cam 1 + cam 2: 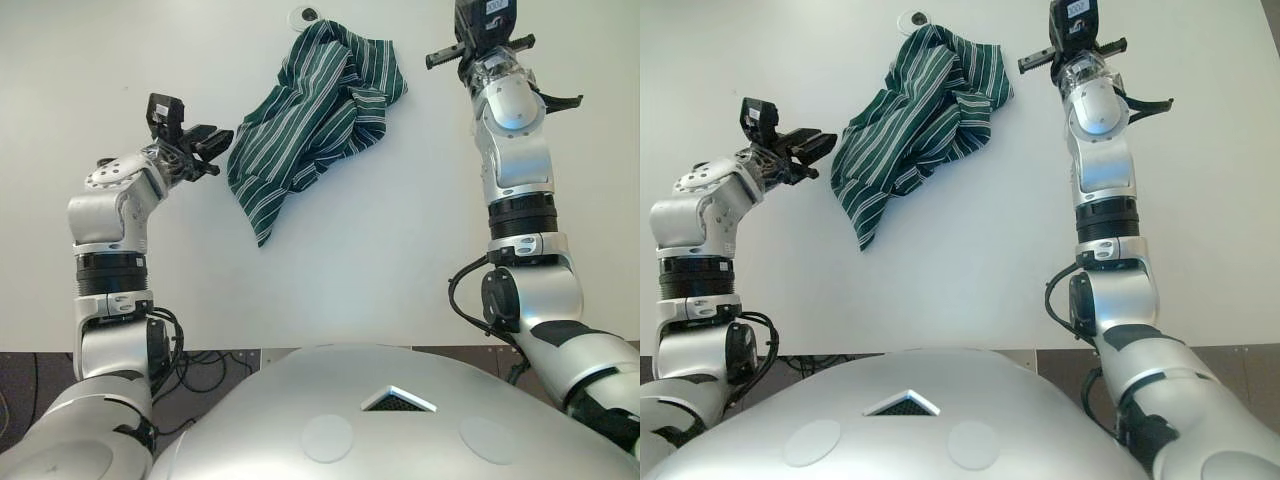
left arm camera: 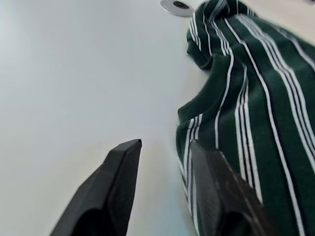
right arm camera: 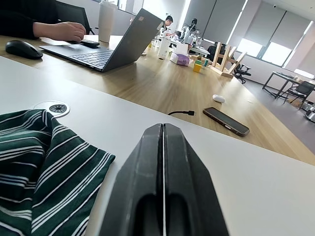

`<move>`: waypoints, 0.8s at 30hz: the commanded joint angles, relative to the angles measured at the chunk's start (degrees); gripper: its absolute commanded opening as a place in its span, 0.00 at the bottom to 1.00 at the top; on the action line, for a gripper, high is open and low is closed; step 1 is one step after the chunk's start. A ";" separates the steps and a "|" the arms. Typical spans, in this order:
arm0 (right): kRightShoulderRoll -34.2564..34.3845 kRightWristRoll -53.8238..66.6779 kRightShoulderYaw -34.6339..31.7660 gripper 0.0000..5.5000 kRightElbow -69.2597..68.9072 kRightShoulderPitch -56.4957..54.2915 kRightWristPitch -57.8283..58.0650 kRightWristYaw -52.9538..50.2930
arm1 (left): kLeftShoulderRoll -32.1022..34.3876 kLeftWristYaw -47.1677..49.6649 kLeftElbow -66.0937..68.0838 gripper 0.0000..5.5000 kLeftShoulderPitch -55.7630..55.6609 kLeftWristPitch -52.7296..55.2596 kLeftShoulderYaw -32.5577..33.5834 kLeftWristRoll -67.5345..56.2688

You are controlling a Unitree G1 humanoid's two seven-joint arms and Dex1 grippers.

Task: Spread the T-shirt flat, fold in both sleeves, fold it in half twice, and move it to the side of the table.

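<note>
Left eye view: the T-shirt (image 1: 315, 120) lies crumpled on the white table (image 1: 330, 280) in the upper centre of the frame. Its long axis runs on a slant from upper right down to a narrow tail at lower left. The left gripper (image 1: 214, 152) sits at centre left, pointing right at the shirt's left border and just short of it, with its jaws apart. The right gripper (image 1: 487, 35) is at the top right, a little off the shirt's upper right bulge. The left one looks nearer to the cloth, so the first pull to spread it probably falls to that side. Bare table lies below and to both sides of the shirt. Above it there is little room, where a round cable port (image 1: 305, 14) sits by the collar end.

Left wrist view: the two dark fingers (image 2: 108, 187) stand open at the bottom of the frame with nothing between them. A striped hem of the shirt lies just past the right-hand one, filling the right half.

Right wrist view: the fingers (image 3: 147, 162) are pressed together and hold nothing. The shirt lies at lower left, apart from them, with the table's far edge close beyond
</note>
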 commanded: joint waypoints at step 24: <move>0.24 -0.25 1.37 0.00 0.54 -0.20 -0.56 0.68 | -4.88 0.67 4.93 0.23 0.05 -6.35 -2.92 2.87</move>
